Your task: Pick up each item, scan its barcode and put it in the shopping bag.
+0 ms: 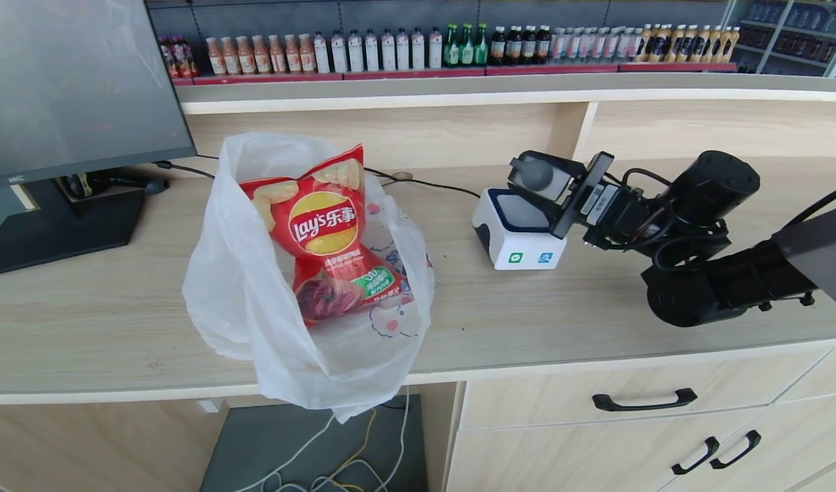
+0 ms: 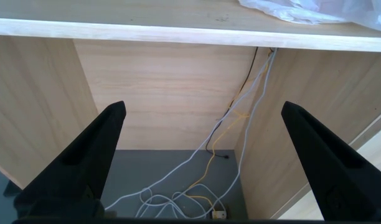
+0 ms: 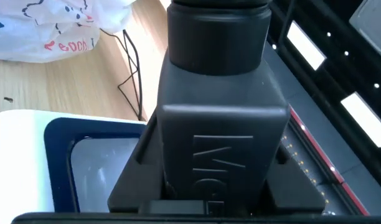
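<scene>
Gripping a dark grey bottle (image 1: pixel 537 176) over the white scanner (image 1: pixel 520 239), the right end effector (image 1: pixel 569 195) hovers near the shopping bag (image 1: pixel 227 287) — a red crisp packet (image 1: pixel 322 219) inside — on the counter (image 1: pixel 83 321), while the left end effector (image 2: pixel 203 112) hangs in front of the counter's edge, fingers spread wide.

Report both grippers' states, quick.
Left gripper: open, holding nothing.
Right gripper: shut on a dark grey container, held over the scanner.
</scene>
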{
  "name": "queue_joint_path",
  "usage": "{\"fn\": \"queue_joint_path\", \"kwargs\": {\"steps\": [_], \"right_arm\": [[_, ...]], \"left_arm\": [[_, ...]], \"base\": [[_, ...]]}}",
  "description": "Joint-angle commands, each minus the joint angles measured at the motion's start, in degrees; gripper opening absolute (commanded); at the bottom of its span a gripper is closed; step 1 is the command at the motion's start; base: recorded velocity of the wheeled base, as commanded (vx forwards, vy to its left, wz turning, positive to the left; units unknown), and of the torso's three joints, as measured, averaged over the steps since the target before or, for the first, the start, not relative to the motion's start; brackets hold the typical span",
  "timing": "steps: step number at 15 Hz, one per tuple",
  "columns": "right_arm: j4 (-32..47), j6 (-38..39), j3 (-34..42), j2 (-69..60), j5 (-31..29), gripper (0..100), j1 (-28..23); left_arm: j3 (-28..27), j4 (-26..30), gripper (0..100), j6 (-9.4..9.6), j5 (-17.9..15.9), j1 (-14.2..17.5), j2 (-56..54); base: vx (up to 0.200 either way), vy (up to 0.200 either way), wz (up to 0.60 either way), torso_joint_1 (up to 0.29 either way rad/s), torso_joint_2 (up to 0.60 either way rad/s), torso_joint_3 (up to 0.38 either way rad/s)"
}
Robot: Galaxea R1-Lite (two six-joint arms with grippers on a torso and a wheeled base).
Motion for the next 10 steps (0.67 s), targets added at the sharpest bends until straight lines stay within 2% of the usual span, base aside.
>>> {"fn": "queue_joint_path", "kwargs": {"steps": [1, 5, 10], "right_arm": [[0.29, 0.11, 0.71, -1.68, 0.0, 0, 0.13], [0.47, -0.07, 4.31, -4.05, -0.44, 0, 2.59], [0.47, -0.5, 4.49, -1.42, -0.62, 0, 2.68]], "left_arm": [[0.0, 0.0, 100, 0.0, 0.01, -0.04, 0.0], [0.0, 0.0, 100, 0.0, 0.01, 0.05, 0.0], [0.0, 0.0, 100, 0.0, 0.01, -0.04, 0.0]], "base": [[0.0, 0.0, 0.0, 0.0, 0.0, 0.0], [0.0, 0.0, 0.0, 0.0, 0.0, 0.0], [0.0, 0.0, 0.0, 0.0, 0.0, 0.0]]}}
